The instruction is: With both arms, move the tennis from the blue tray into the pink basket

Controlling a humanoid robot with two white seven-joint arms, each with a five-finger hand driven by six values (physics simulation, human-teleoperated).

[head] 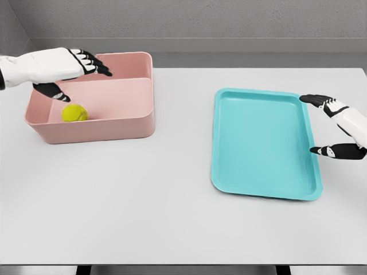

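A yellow-green tennis ball lies inside the pink basket, at its left end near the front wall. My left hand hovers over the basket's back left part, just above the ball, with fingers spread and holding nothing. The blue tray lies flat at the right of the table with nothing on it. My right hand is at the tray's right edge, fingers spread apart and holding nothing.
The white table stretches wide in front of both containers. A grey wall runs behind the table's far edge.
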